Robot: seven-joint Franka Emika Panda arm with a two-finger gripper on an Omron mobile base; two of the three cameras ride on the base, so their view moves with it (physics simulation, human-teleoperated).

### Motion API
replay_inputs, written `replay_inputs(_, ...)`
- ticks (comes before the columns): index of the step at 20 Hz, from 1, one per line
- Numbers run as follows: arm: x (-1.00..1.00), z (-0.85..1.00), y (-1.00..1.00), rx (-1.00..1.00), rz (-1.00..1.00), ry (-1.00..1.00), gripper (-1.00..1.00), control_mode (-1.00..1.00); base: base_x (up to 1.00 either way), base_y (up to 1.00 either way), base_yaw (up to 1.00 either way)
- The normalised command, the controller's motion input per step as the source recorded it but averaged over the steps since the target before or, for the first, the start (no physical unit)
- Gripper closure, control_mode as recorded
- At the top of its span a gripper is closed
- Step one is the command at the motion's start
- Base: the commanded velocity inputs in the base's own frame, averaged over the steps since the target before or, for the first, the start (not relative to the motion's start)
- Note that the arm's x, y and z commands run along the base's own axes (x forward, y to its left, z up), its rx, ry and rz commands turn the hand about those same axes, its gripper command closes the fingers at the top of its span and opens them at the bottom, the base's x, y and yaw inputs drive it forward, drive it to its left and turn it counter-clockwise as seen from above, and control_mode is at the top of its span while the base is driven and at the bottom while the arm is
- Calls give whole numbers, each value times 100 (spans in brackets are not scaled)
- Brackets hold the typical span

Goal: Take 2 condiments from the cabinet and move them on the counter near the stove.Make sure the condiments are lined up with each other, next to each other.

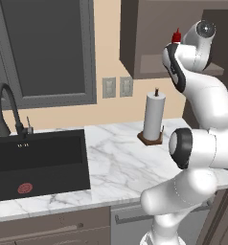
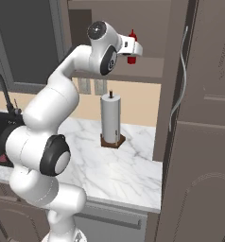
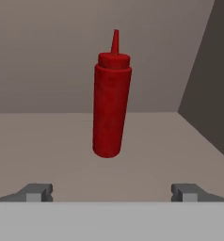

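Pincer (image 3: 111,192) gapes wide, empty, before upright red bottle (image 3: 111,110).

We see a glossy white robot arm (image 1: 202,103) built of rounded, bulbous segments. Dark, near-black rings and round caps mark its joints (image 2: 56,161), and 1 grey disc cap (image 1: 205,29) sits at the wrist. The small two-finger gripper (image 3: 111,192) ends in 2 dull grey blocky fingertips (image 3: 36,191).

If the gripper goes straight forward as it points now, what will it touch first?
Most likely the red bottle, standing upright on the cabinet shelf between the open fingers. The gap to it is hard to judge.
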Motion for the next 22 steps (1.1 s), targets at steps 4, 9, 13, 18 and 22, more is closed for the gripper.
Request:
replay_inputs(4,14,-1,0,0,0,-1,-100,-100,0,0,0)
replay_inputs(9,13,-1,0,0,0,0,-100,-100,0,0,0)
replay_inputs(13,4,-1,0,0,0,-4,-100,-100,0,0,0)
replay_inputs(18,4,0,0,1,-1,-9,-100,-100,0,0,0)
replay_inputs(22,2,0,0,0,0,-5,-100,-100,0,0,0)
